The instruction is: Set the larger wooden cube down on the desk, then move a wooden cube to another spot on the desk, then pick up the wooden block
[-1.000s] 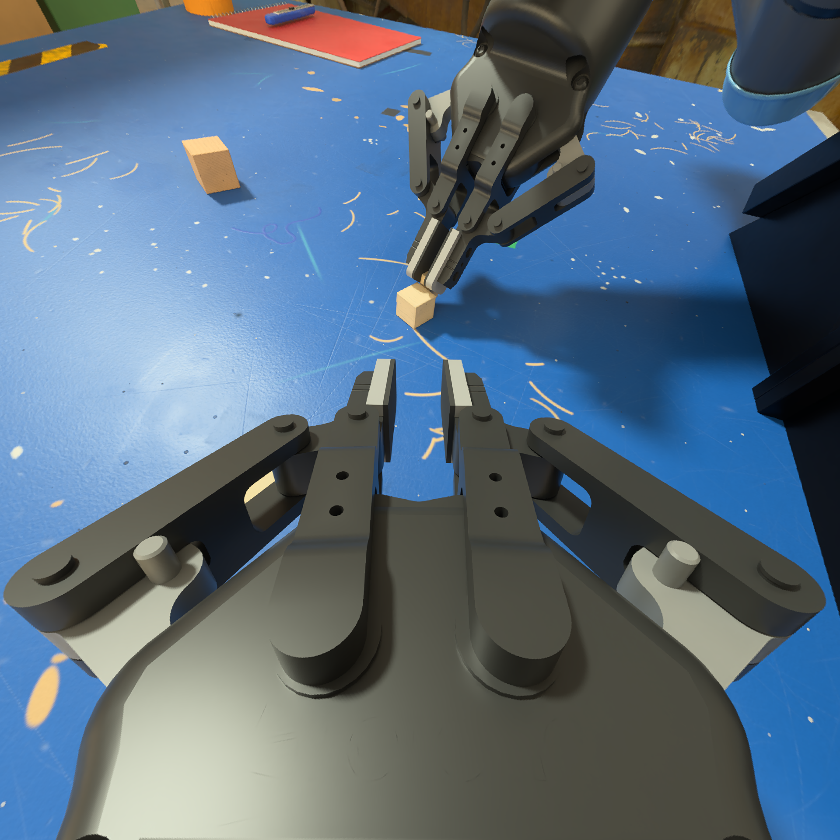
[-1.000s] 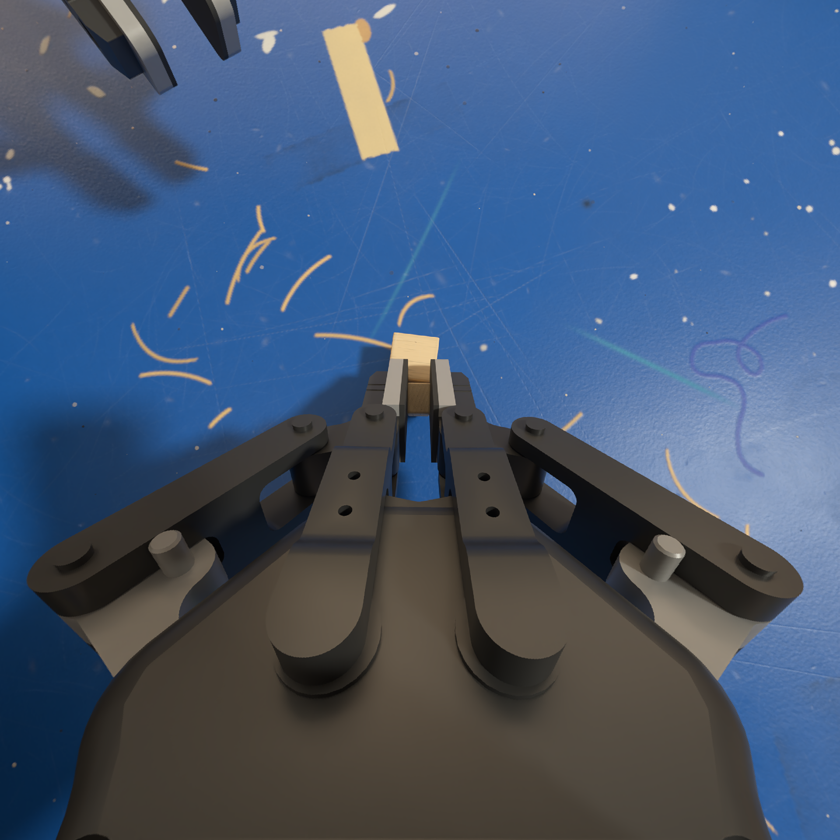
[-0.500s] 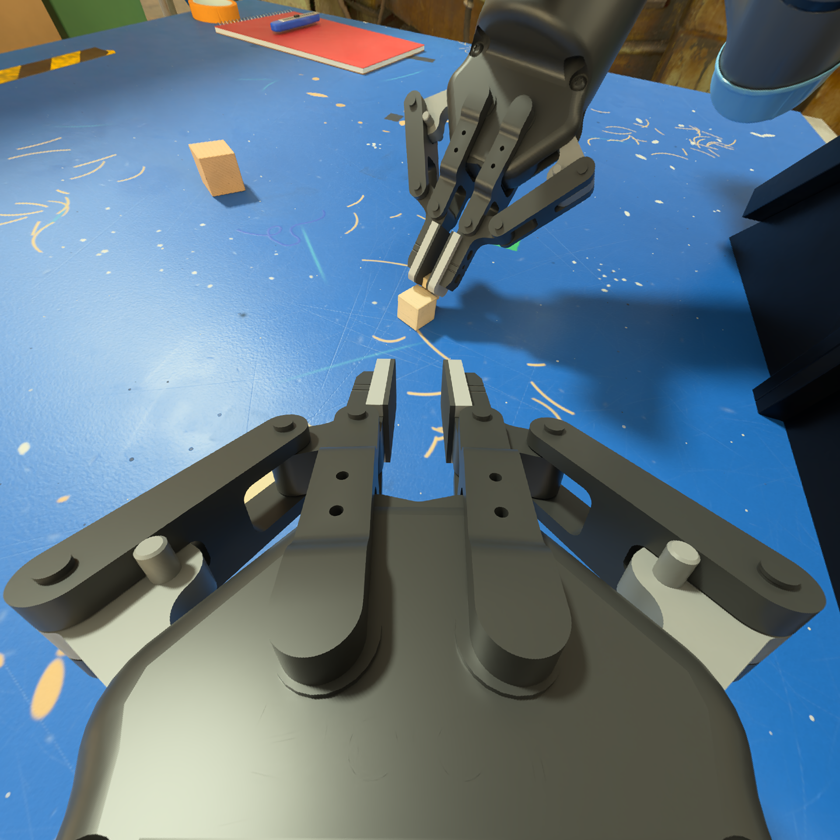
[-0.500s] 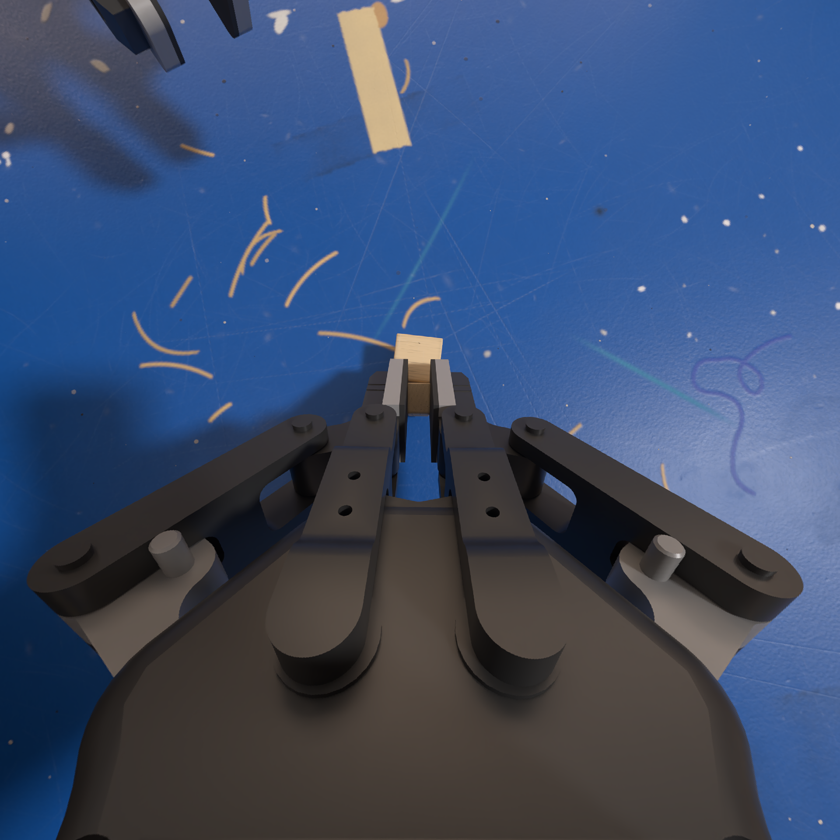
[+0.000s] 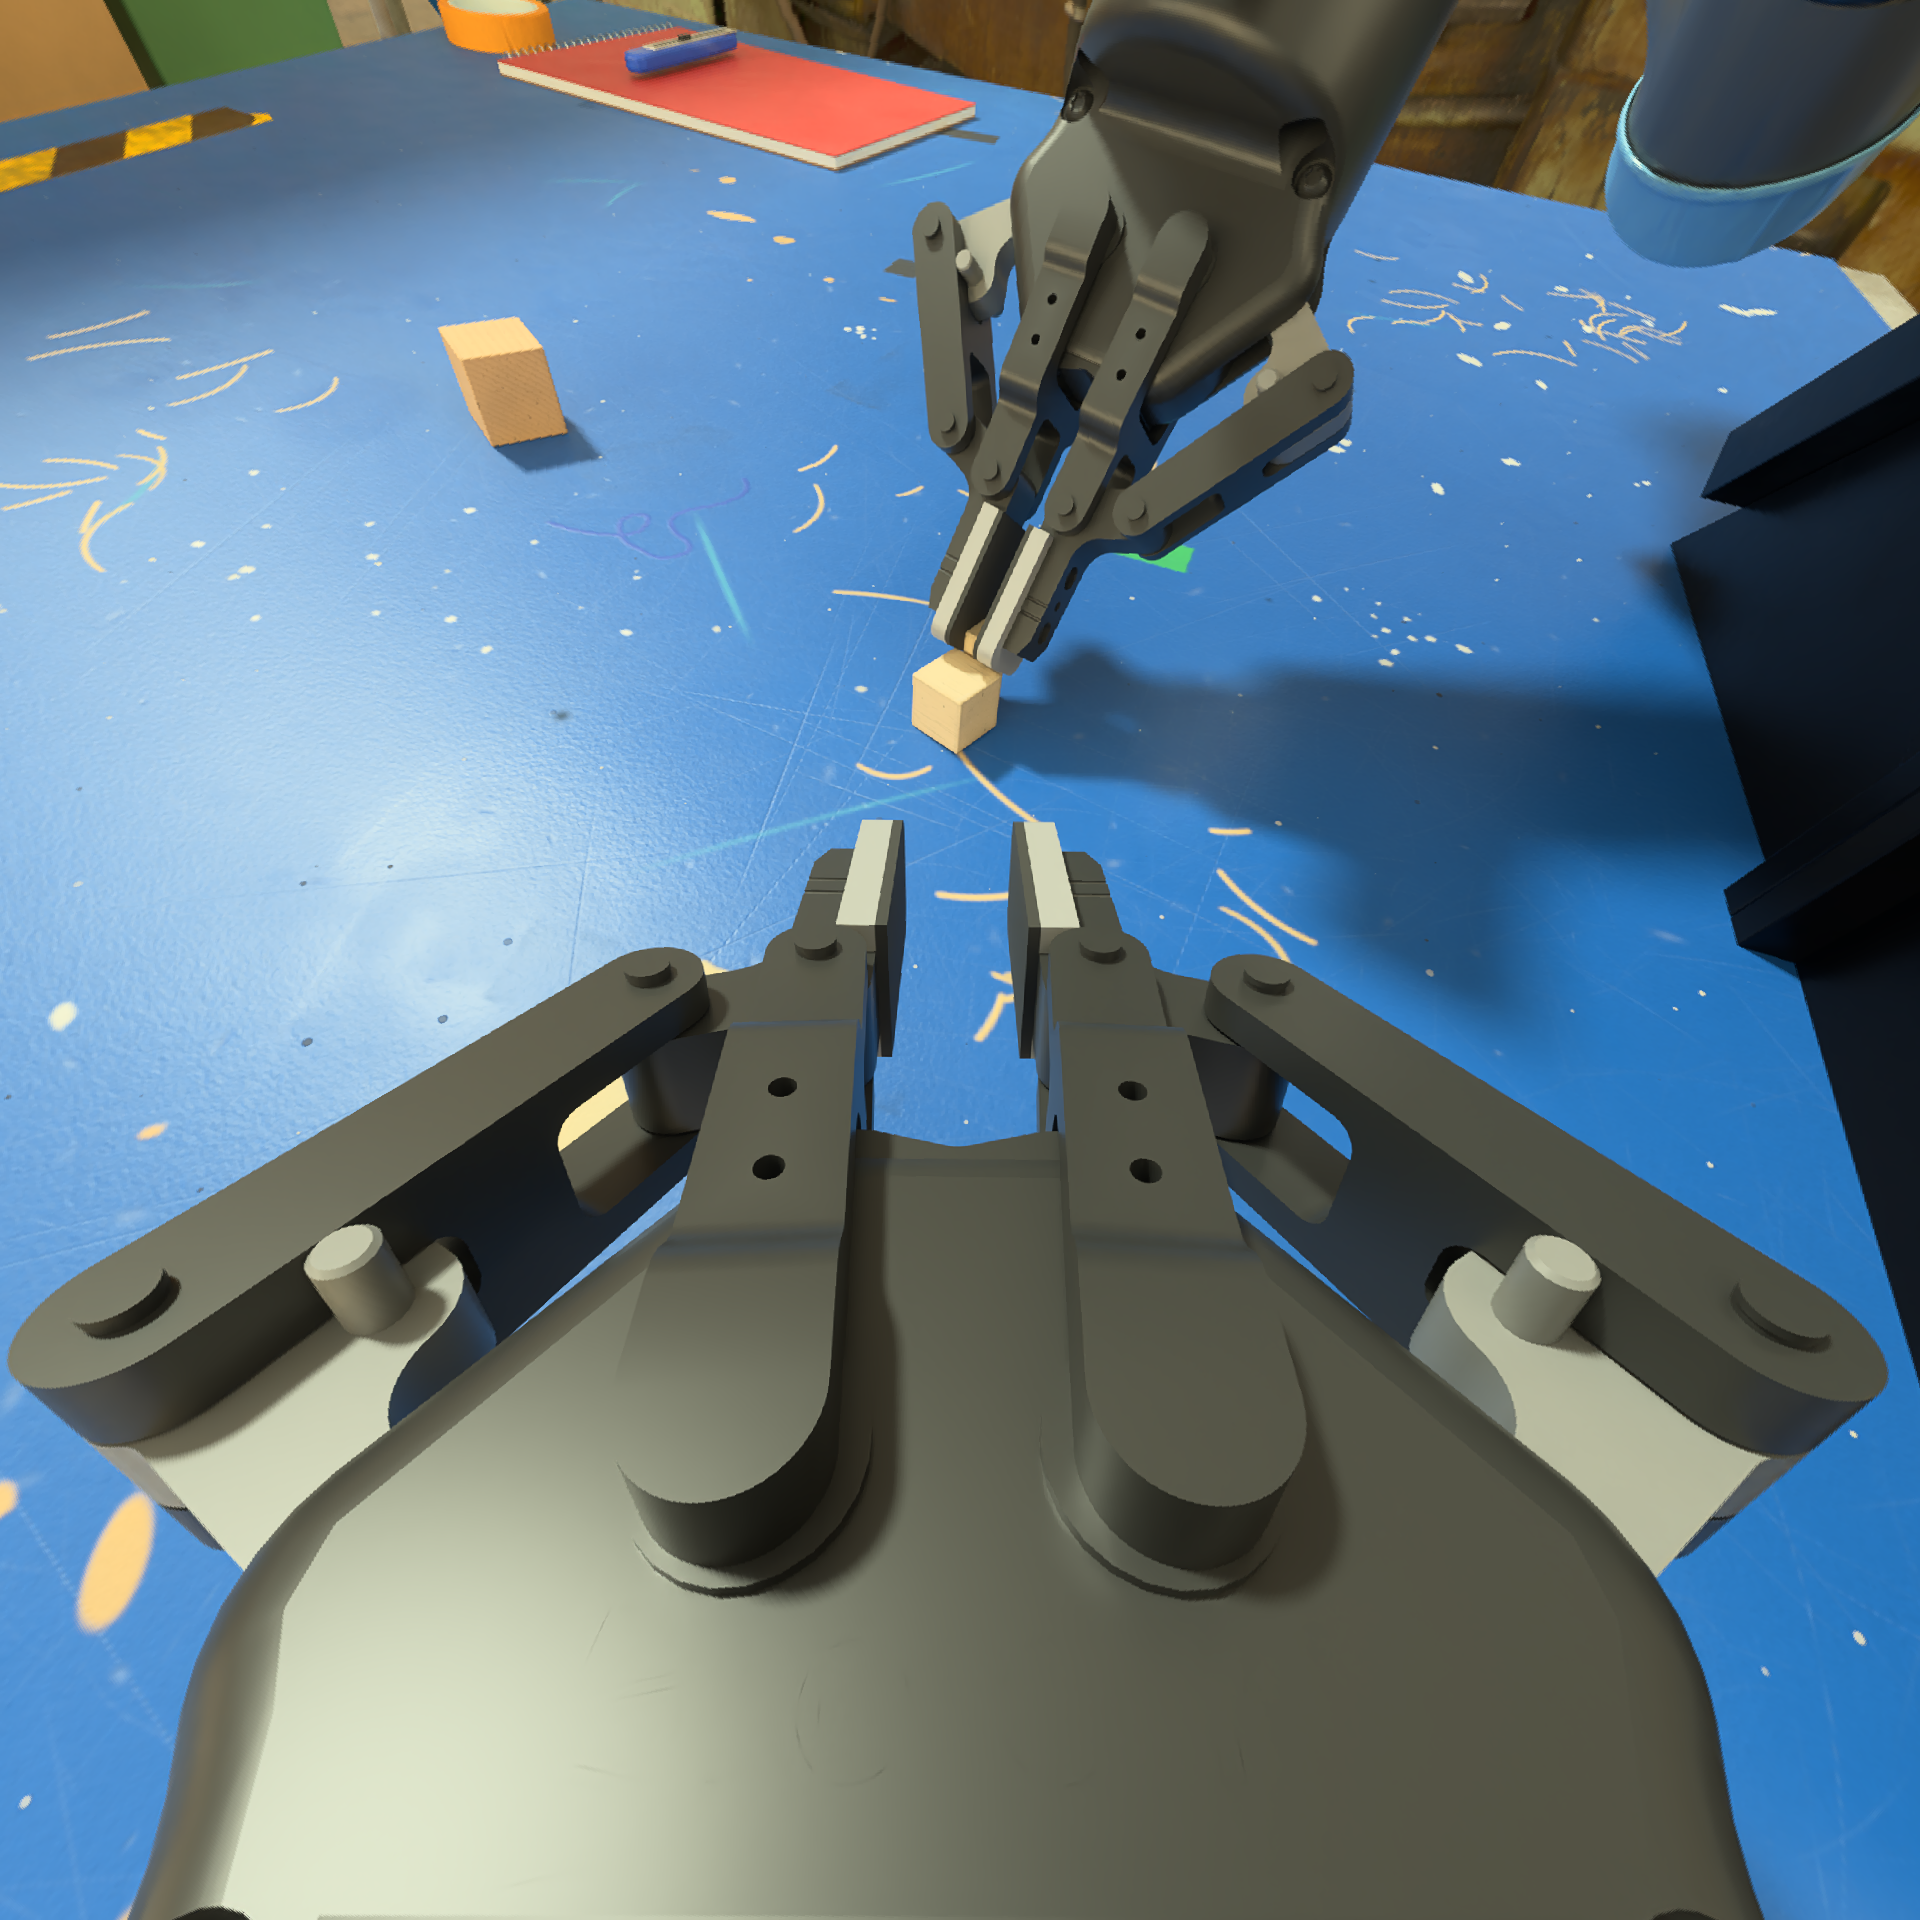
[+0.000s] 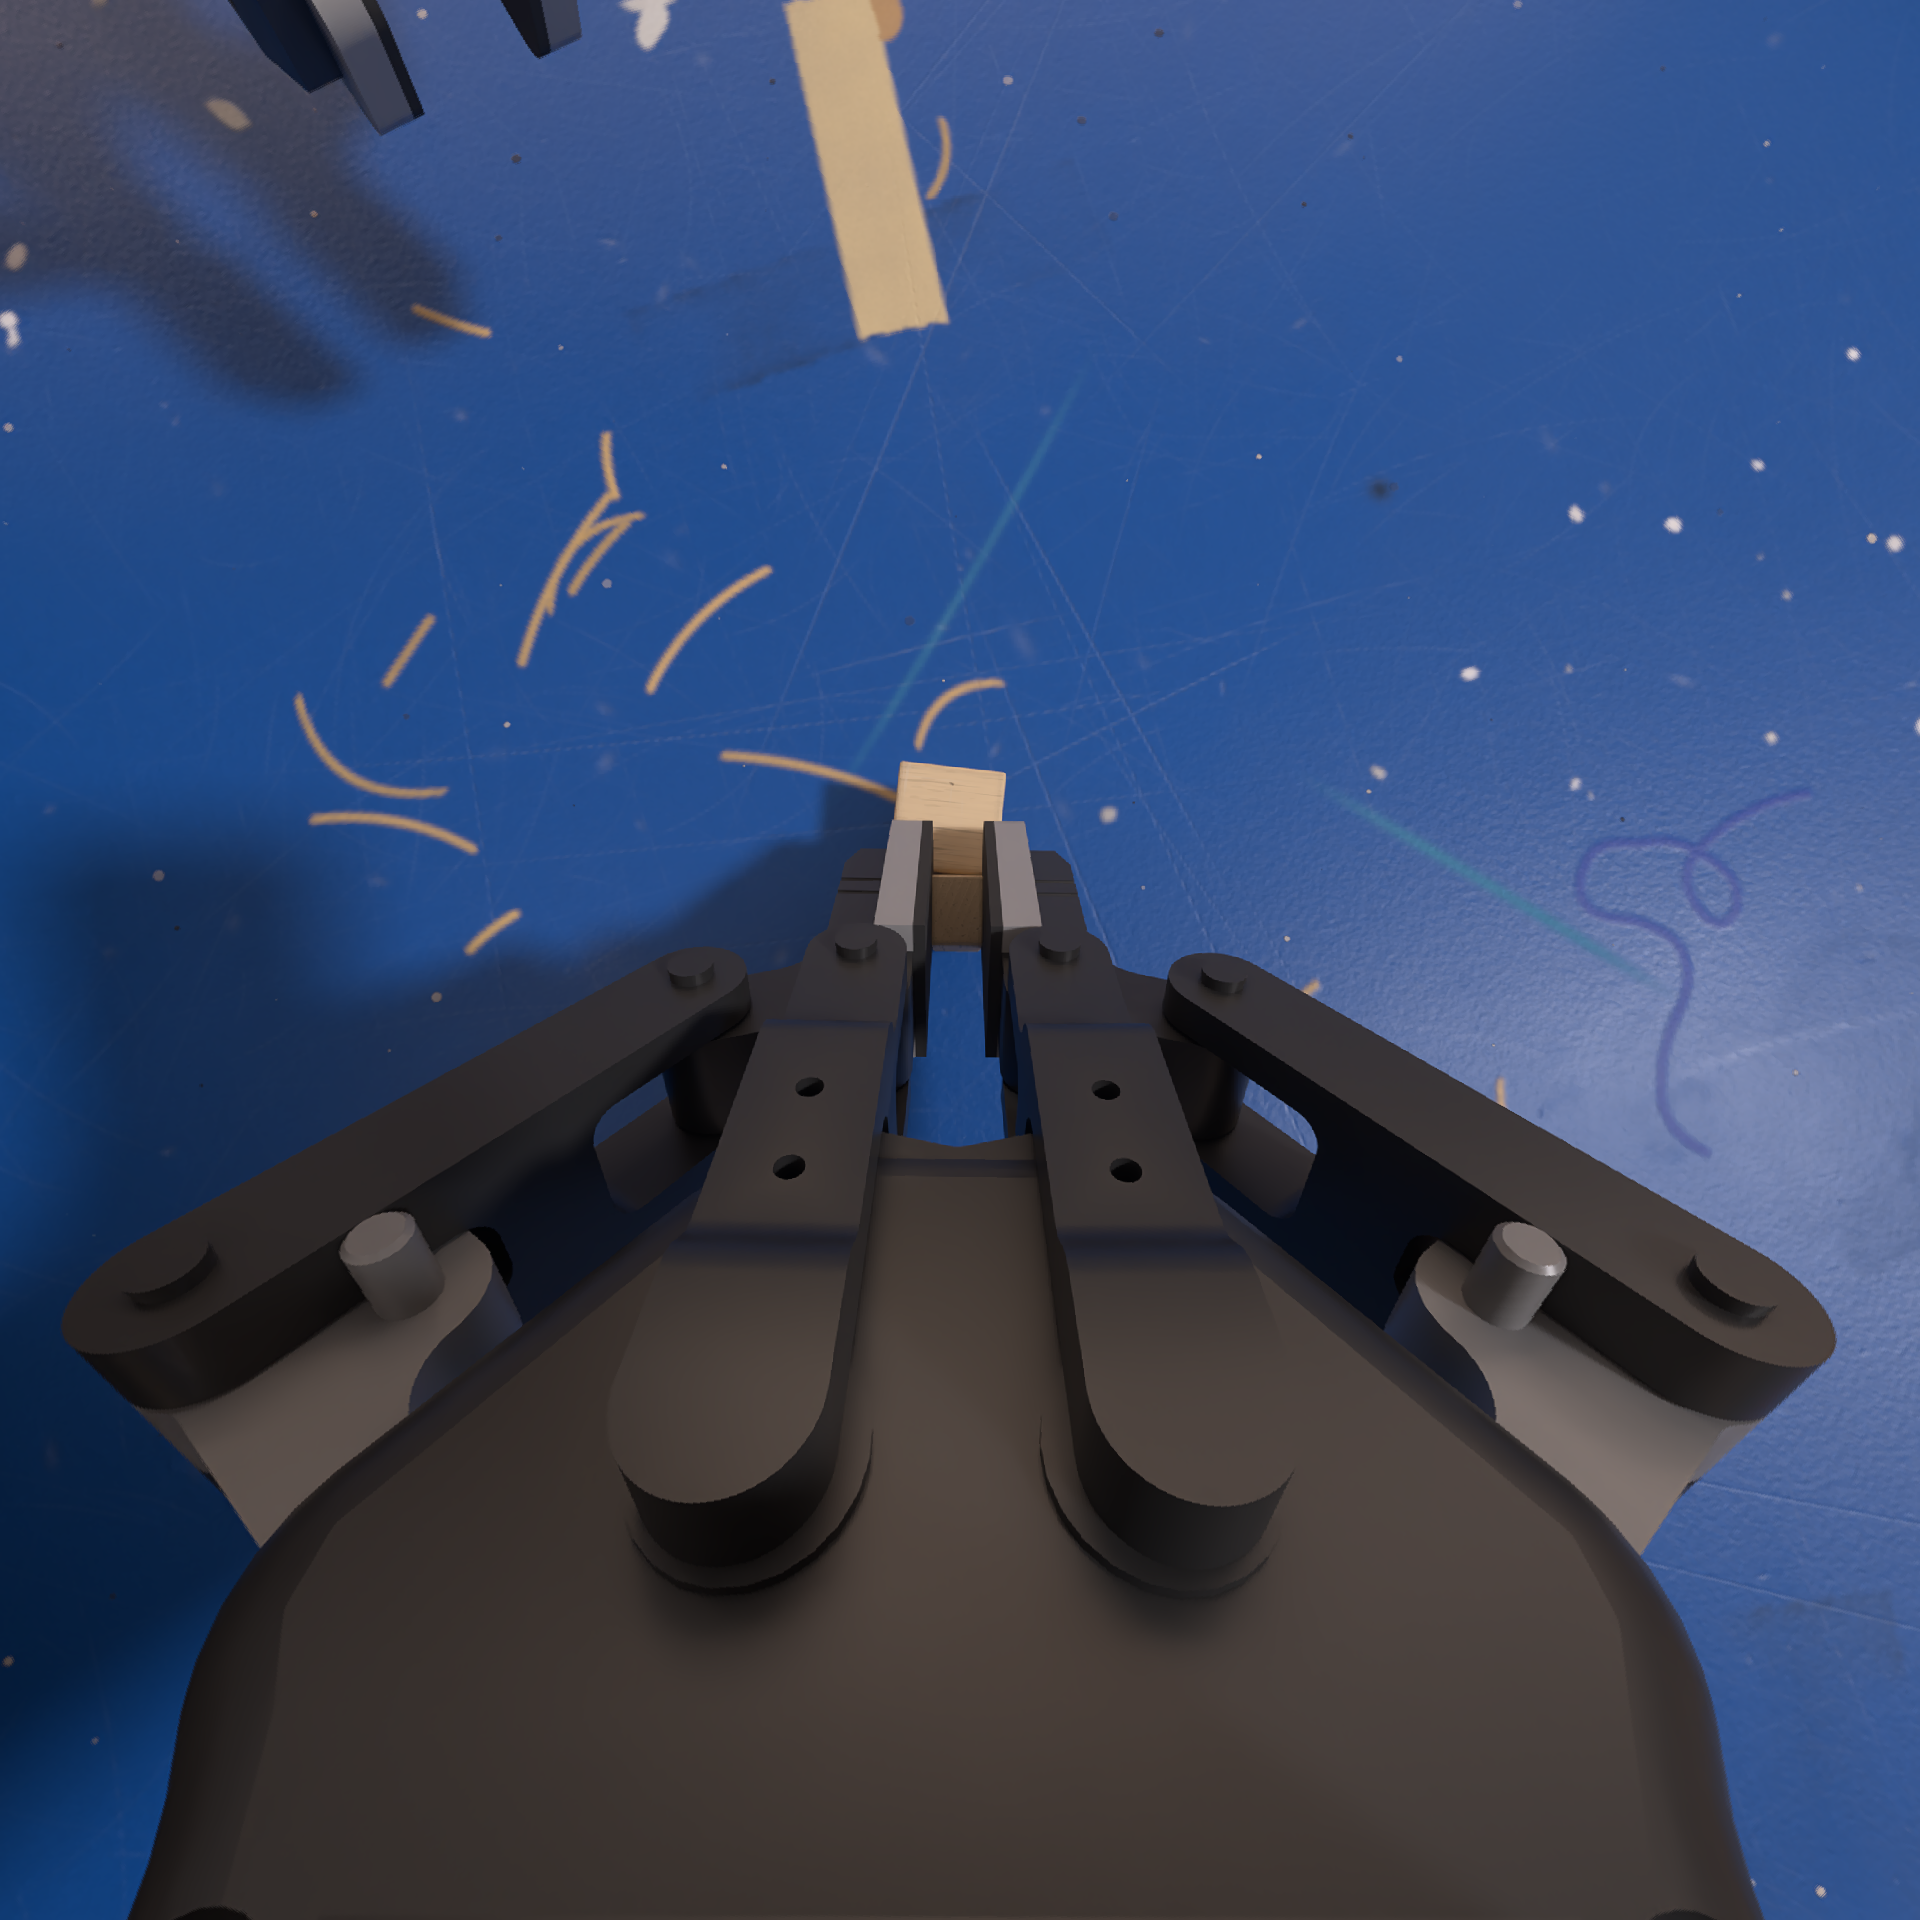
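My right gripper (image 6: 951,873) is shut on the top of a small wooden cube (image 6: 951,795), which sits at or just above the blue desk (image 6: 1351,416). The left wrist view shows that gripper (image 5: 977,649) and cube (image 5: 954,707) straight ahead. My left gripper (image 5: 956,883) is open and empty, a short way in front of the small cube. The larger wooden cube (image 5: 501,379) stands alone on the desk at the far left. A flat strip of masking tape lies on the desk beyond the small cube. The left fingertips (image 6: 364,62) show at the right wrist view's top left.
A red notebook (image 5: 790,99) with a blue pen (image 5: 681,47) and an orange tape roll (image 5: 494,16) lie at the far edge. A dark box (image 5: 1829,675) stands along the right side. Yellow-black tape (image 5: 125,145) marks the far left edge.
My left gripper has drawn back slightly, its fingertips sliding toward the top edge of the right wrist view. My right gripper stays shut on the small cube, almost still.
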Robot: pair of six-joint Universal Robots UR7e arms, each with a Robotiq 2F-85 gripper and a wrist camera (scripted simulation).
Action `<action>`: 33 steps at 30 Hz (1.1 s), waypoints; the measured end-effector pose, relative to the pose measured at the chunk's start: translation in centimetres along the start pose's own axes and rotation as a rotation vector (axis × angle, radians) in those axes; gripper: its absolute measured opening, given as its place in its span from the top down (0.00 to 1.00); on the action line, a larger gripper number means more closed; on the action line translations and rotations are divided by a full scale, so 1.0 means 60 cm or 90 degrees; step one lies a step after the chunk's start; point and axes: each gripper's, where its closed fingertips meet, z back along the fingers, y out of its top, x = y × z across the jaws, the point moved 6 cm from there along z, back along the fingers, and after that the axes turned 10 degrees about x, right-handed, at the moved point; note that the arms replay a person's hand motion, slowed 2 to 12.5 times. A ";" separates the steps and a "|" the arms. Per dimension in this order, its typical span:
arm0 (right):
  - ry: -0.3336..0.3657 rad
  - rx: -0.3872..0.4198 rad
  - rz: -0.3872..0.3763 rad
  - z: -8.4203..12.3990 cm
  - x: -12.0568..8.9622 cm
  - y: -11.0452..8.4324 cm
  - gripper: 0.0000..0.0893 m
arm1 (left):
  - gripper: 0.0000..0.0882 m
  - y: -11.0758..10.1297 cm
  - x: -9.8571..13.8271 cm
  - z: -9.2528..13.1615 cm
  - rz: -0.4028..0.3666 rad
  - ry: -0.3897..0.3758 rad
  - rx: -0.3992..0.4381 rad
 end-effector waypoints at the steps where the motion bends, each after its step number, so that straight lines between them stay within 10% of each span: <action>1: 0.000 -0.001 0.000 0.000 0.000 0.000 0.90 | 0.79 0.000 0.000 0.000 0.000 0.000 0.000; 33: 0.006 -0.001 -0.004 0.000 0.002 0.000 0.90 | 0.79 -0.002 -0.002 0.001 0.001 0.002 -0.001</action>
